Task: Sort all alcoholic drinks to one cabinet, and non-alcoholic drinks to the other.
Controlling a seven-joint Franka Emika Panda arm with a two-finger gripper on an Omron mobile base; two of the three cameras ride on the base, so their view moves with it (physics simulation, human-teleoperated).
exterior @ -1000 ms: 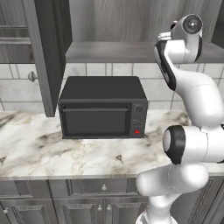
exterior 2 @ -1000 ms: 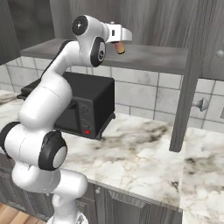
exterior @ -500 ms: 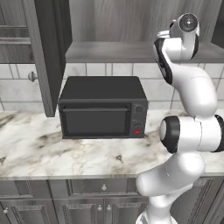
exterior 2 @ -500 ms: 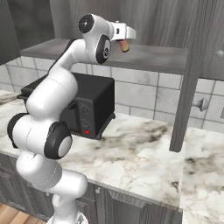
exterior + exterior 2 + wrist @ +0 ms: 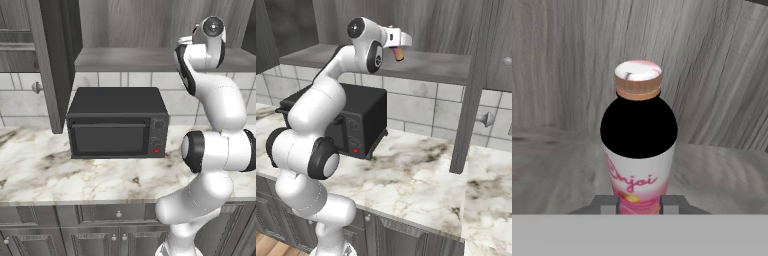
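Hand view: my gripper point(image 5: 639, 205) is clamped on the small pink bottle point(image 5: 639, 150), its fingers point(image 5: 605, 204) pressing either side of the lettered label. In the right base view I hold that bottle point(image 5: 398, 53) just above the grey shelf floor point(image 5: 426, 66) of the open wall cabinet point(image 5: 436, 30). That shelf floor sits above the black microwave point(image 5: 348, 122).

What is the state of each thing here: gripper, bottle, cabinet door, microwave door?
gripper: shut on the bottle
bottle: held above the cabinet shelf, cap on
cabinet door: open
microwave door: closed
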